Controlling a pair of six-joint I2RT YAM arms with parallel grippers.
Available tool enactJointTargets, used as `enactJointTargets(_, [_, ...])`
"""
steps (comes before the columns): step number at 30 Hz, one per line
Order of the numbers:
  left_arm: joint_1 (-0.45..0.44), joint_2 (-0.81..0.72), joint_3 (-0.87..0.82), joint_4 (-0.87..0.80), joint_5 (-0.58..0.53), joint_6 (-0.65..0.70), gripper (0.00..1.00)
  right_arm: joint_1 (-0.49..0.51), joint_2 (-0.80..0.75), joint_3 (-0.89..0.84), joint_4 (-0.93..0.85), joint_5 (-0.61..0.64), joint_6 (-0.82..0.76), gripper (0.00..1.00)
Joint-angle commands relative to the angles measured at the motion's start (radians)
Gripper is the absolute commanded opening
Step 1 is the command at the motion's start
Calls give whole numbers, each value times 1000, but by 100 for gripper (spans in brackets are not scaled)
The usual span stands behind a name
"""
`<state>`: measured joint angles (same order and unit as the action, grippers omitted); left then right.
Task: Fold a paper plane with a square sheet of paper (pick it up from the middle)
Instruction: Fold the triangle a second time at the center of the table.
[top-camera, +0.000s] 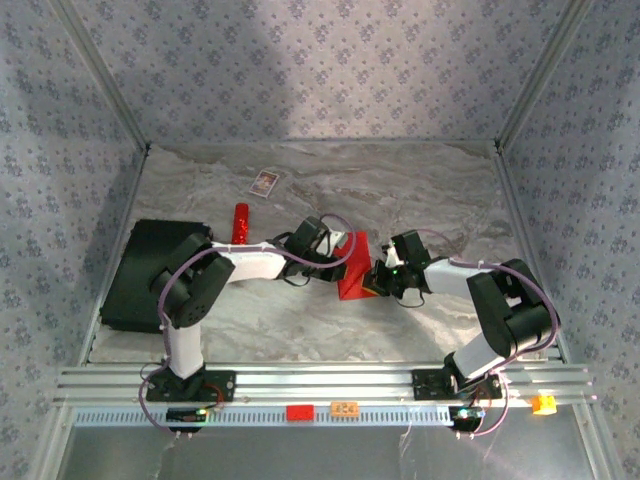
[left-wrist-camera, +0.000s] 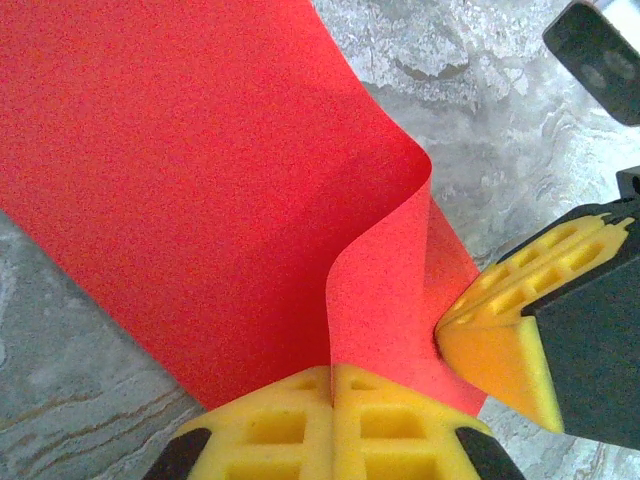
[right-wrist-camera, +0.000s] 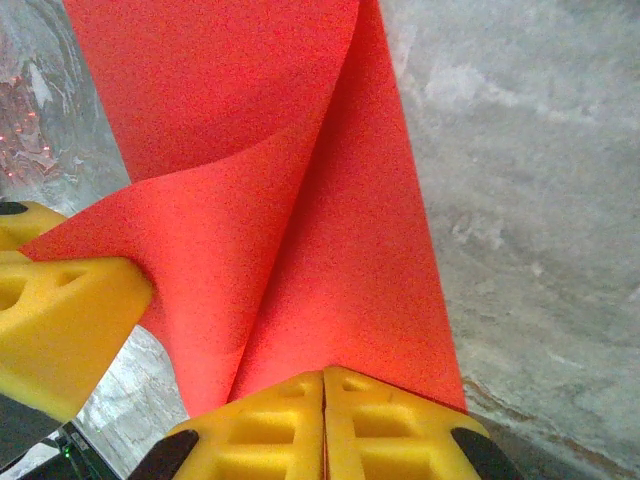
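Left wrist view: the left fingers (left-wrist-camera: 270, 430) are closed flat on one edge of the square sheet of paper (left-wrist-camera: 180, 170), and the right fingers (left-wrist-camera: 500, 340) pinch it just beside them. The sheet sits between both pairs, bowed into a rounded curl above the bench (top-camera: 420, 190).

Judged step: forming an early fold. The next move calls for bringing the edges together squarely, then pressing the curl flat.

Count:
- one red sheet
- two pairs of fingers
- one red stick (top-camera: 240, 222) and one printed card (top-camera: 265, 182), both beyond the left fingers
- one black mat (top-camera: 150, 270), left of them
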<state>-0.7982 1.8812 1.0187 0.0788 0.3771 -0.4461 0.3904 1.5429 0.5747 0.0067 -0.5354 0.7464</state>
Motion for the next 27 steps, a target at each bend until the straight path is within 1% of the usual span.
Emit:
enactJointTargets(1, [3, 24, 23, -1, 0, 41, 0, -6, 13, -4, -66, 17, -20, 10])
enactJointTargets(14, [5, 64, 25, -11, 8, 32, 0, -15, -11, 0, -74, 5, -24, 11])
enactJointTargets(21, [-2, 61, -9, 23, 68, -40, 0, -25, -73, 4, -80, -10, -9, 13])
enactJointTargets(23, [-7, 53, -35, 67, 89, -79, 0, -25, -85, 3, -75, -23, -6, 13])
enactJointTargets(27, [-20, 42, -60, 97, 79, -110, 0, -24, -82, -8, -44, -46, 14, 13])
